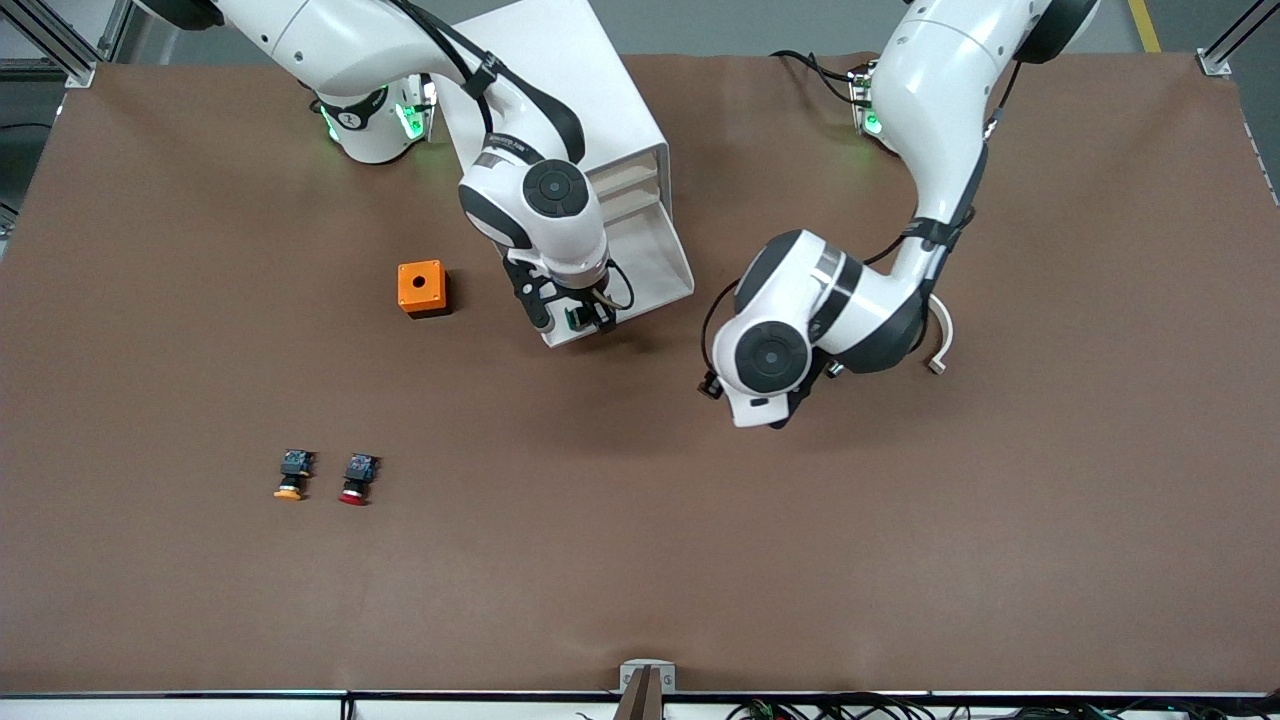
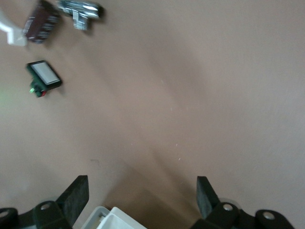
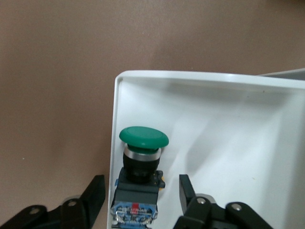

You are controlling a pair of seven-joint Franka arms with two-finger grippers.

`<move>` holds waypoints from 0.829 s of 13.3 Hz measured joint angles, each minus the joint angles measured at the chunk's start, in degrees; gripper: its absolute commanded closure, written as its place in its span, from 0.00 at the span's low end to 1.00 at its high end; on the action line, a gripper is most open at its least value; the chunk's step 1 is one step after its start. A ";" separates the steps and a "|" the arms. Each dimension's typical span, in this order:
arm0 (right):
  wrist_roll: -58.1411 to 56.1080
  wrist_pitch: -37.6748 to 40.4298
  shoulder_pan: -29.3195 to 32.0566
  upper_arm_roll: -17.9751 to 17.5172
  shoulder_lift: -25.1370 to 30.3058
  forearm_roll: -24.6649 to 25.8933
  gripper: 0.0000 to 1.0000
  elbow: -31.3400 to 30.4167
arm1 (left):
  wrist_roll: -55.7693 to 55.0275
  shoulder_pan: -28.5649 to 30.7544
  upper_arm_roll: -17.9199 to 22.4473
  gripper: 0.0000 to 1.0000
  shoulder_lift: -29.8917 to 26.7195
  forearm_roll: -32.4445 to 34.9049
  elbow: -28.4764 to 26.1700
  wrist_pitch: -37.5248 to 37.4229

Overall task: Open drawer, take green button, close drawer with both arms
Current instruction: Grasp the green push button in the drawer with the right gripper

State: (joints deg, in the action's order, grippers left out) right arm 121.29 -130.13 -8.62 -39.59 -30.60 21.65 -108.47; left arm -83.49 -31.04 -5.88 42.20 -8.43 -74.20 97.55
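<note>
One button (image 3: 141,164): light, rigid, smooth cap; take hold of the black body.
Right tool (image 3: 138,198): fingers astride the button in the drawer (image 3: 224,119), not yet touching it.
Left tool (image 2: 142,195): spread wide, empty, moves over the counter (image 2: 190,95) at 3 o'clock of the drawer.

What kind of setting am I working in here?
Probably a robotics lab bench: a brown mat-covered table edged by aluminium framing, with a white boxy drawer cabinet and loose push buttons such as the red-capped one.

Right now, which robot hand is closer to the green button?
Right. The right gripper straddles the green button in the open drawer; the left gripper hangs open over bare table beside the drawer.
</note>
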 measured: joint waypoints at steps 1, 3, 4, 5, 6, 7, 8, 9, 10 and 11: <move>0.00 0.00 0.01 -0.05 0.00 0.00 0.65 0.03 | 4.49 -0.80 0.00 0.01 0.54 0.00 -0.39 0.43; 0.03 0.00 0.03 -0.13 0.00 0.03 0.84 0.04 | 11.48 -1.66 -0.08 0.01 1.05 0.00 -1.49 2.17; 0.03 0.00 0.05 -0.27 0.00 0.06 0.90 0.05 | 13.19 -1.77 -0.49 0.01 1.13 0.00 -2.24 3.96; 0.03 -0.01 0.08 -0.45 0.01 0.08 0.94 0.13 | 14.11 -1.80 -1.25 0.00 1.16 0.00 -3.24 6.35; 0.00 0.02 0.22 -0.65 0.03 0.15 0.96 0.72 | 15.36 -1.91 -2.37 0.00 1.19 0.00 -5.05 10.03; -0.72 0.67 0.51 -1.01 0.08 0.28 0.97 1.50 | 17.39 -2.03 -3.12 0.00 1.22 0.05 -6.67 12.44; -2.64 2.64 1.10 -1.82 0.15 0.45 0.97 2.90 | 21.03 -2.18 -3.81 0.00 1.26 0.06 -8.43 14.67; -5.47 5.70 1.90 -2.80 0.26 0.55 0.97 4.83 | 24.55 -2.45 -4.37 0.00 1.31 0.06 -9.84 16.43; -9.52 9.16 2.76 -3.51 0.46 0.55 0.98 7.04 | 27.09 -2.84 -4.66 0.00 1.34 0.06 -10.72 17.76; -14.15 12.03 3.64 -3.87 0.68 0.55 0.98 8.88 | 28.63 -3.26 -4.75 0.00 1.36 0.06 -11.13 18.70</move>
State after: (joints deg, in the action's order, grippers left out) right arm 107.14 -118.10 -4.98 -43.46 -29.91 22.20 -99.59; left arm -54.87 -34.30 -10.63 43.56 -8.37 -85.33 116.25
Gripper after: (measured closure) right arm 0.564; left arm 0.000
